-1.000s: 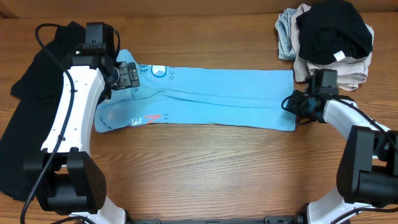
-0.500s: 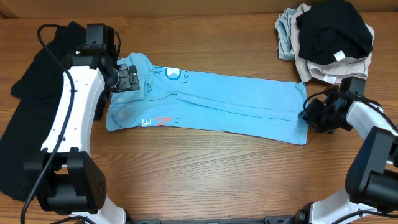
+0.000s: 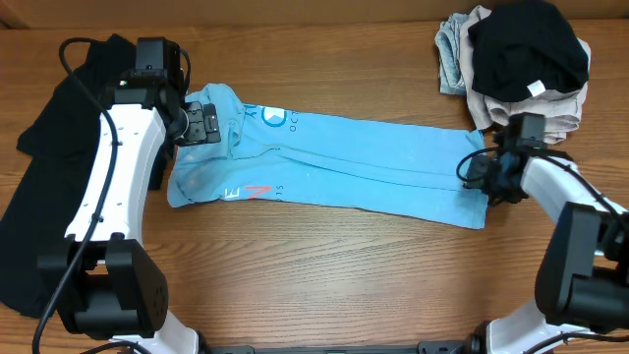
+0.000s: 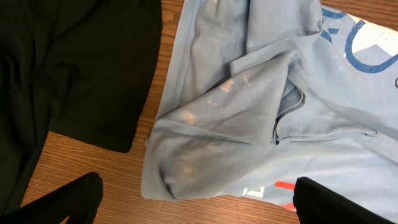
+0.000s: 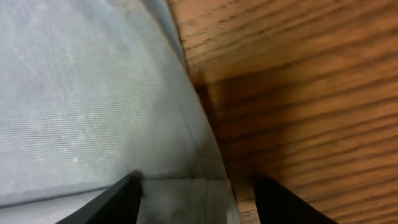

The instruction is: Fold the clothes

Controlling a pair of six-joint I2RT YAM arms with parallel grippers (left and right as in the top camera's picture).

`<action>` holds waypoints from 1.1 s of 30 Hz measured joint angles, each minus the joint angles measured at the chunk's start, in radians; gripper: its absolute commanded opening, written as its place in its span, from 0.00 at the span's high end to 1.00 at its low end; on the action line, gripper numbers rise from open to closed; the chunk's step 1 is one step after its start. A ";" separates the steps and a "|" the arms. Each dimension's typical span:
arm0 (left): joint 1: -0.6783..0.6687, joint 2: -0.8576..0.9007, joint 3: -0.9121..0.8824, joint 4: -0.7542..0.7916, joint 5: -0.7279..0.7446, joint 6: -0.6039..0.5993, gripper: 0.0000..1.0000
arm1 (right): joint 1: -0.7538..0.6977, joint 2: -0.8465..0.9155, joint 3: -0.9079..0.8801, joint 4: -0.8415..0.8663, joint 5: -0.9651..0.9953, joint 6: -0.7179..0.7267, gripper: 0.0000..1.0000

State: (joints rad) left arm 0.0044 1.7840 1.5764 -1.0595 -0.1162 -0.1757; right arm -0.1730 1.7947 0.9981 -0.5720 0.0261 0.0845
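Observation:
The light blue T-shirt [image 3: 334,162], folded into a long strip, lies across the table's middle, its lettering [image 3: 275,118] at the left end. My left gripper [image 3: 206,125] hovers over the bunched left end. Its jaws stand wide open in the left wrist view [image 4: 199,205], with rumpled blue cloth [image 4: 249,112] below and nothing held. My right gripper [image 3: 478,172] is at the shirt's right hem. In the right wrist view [image 5: 199,205] its fingers are apart, straddling the hem edge [image 5: 186,155] on the wood. A large black garment [image 3: 49,187] lies at the far left.
A pile of clothes sits at the back right: a black piece [image 3: 526,44] on beige [image 3: 550,113] and grey-blue cloth [image 3: 452,54]. The black garment [image 4: 74,68] borders the shirt's left edge. Bare wood [image 3: 344,275] runs along the front.
The shirt slid to the right and its left end bunched up. My right gripper opened, let go of the right hem, and came back left over it. The left arm stayed put.

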 measured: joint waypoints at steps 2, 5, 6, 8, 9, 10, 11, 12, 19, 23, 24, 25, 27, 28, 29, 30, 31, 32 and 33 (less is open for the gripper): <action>0.000 0.000 0.000 0.000 0.000 0.000 0.00 | 0.023 0.001 -0.001 0.003 0.026 0.000 0.48; 0.000 0.000 0.000 0.000 0.000 0.000 0.00 | 0.051 0.001 0.000 0.001 0.045 0.001 0.76; 0.000 0.000 0.000 0.000 0.000 0.000 0.00 | 0.060 0.001 -0.001 0.002 0.046 0.013 0.89; 0.000 0.000 0.000 0.000 0.000 0.000 0.00 | 0.074 0.001 0.001 -0.011 0.039 0.038 0.96; 0.000 0.000 0.000 0.000 0.000 0.000 0.00 | 0.076 0.001 0.004 -0.022 0.041 0.050 0.96; 0.000 0.000 0.000 0.000 0.000 0.000 0.00 | 0.075 0.001 0.007 -0.034 0.038 0.060 0.96; 0.000 0.000 0.000 0.000 0.000 0.000 0.00 | 0.072 0.001 0.012 -0.052 0.034 0.068 0.96; 0.000 0.000 0.000 0.001 0.000 0.000 0.00 | 0.068 0.001 0.016 -0.074 0.029 0.076 0.96; 0.005 0.000 0.000 0.004 0.000 0.000 0.00 | 0.013 0.011 0.080 -0.350 -0.002 0.119 0.96; 0.019 0.000 0.000 0.004 0.000 0.000 0.00 | -0.013 0.011 0.180 -0.520 -0.003 0.125 0.96; 0.024 0.000 0.000 0.005 0.000 0.000 0.00 | -0.013 0.011 0.215 -0.551 -0.003 0.125 0.96; 0.029 0.000 0.000 0.005 0.000 0.000 0.00 | -0.010 0.008 0.247 -0.579 -0.004 0.125 0.96; 0.038 0.000 0.000 0.005 -0.001 0.000 0.00 | 0.006 0.001 0.314 -0.625 -0.011 0.125 0.96; 0.043 0.000 0.000 0.005 0.000 0.000 0.00 | 0.019 -0.005 0.341 -0.642 -0.014 0.125 0.96; 0.044 0.000 0.000 0.006 0.000 0.000 0.00 | 0.036 -0.009 0.367 -0.657 -0.019 0.124 0.96; 0.047 0.000 0.000 0.010 -0.001 0.000 0.00 | 0.058 -0.014 0.390 -0.664 -0.022 0.126 0.96; 0.049 0.000 0.000 0.013 -0.001 0.000 0.00 | 0.089 -0.019 0.414 -0.668 -0.023 0.129 0.96; 0.049 0.000 0.000 0.018 -0.001 0.000 0.00 | 0.119 -0.023 0.429 -0.665 -0.026 0.132 0.96; 0.049 0.000 0.000 0.021 -0.001 0.000 0.00 | 0.156 -0.027 0.440 -0.657 -0.027 0.137 0.96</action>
State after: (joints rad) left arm 0.0536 1.7840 1.5764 -1.0389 -0.1169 -0.1753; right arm -0.0170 1.7679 1.4380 -1.2293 -0.0013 0.2214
